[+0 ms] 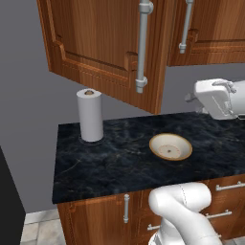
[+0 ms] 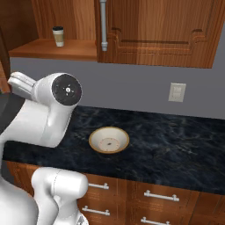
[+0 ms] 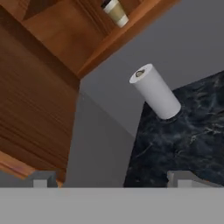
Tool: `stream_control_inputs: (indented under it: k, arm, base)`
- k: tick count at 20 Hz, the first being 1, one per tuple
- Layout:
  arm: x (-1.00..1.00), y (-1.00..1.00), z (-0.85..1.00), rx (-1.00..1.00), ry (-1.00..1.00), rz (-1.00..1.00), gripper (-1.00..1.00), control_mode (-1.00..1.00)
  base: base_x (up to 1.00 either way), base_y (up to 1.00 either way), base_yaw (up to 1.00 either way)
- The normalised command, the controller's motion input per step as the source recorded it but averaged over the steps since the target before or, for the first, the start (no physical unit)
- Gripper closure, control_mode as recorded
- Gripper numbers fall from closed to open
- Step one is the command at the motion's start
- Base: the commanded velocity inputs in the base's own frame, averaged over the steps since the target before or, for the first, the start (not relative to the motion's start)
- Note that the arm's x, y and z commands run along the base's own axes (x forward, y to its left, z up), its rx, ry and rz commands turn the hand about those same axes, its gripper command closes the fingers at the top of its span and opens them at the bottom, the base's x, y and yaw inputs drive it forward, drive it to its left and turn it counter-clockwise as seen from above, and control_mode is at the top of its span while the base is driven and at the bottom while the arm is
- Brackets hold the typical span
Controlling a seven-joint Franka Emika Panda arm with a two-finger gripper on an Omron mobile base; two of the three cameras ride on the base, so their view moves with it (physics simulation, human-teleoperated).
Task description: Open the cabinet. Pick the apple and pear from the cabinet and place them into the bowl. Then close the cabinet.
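Tan-rimmed bowl (image 1: 171, 146) sits empty on the table (image 1: 115, 158); hand view shows a cup (image 3: 116, 12) inside the cabinet (image 1: 103, 43), gripper (image 3: 111, 180) spread.

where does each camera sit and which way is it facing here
Left base view: behind the arm's left, looking down at the counter, bowl, open cabinet; arm lower right.
Right base view: behind its right, same bowl; arm lower left.
Hand view: on the hand, facing the paper towel roll; open gripper at bottom.
Both base views share the bowl.
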Motion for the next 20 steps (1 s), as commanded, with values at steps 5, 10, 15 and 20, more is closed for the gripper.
stream_control_inputs:
  k: [5,10,15,20]
  arm:
    - [0.74,0.37,0.0,0.14,0.0,0.32,-1.0,-1.0]
    - [0.74,0.71,0.0,0.11,0.0,0.27,-1.0,-1.0]
    - [0.67,0.83,0.0,0.1,0.03,0.25,-1.0,-1.0]
    - [0.11,0.99,0.0,0.07,0.02,0.26,-1.0,-1.0]
  base:
    - [0.0,0.0,0.0]
    - [0.0,0.0,0.0]
    - [0.0,0.0,0.0]
    - [0.0,0.0,0.0]
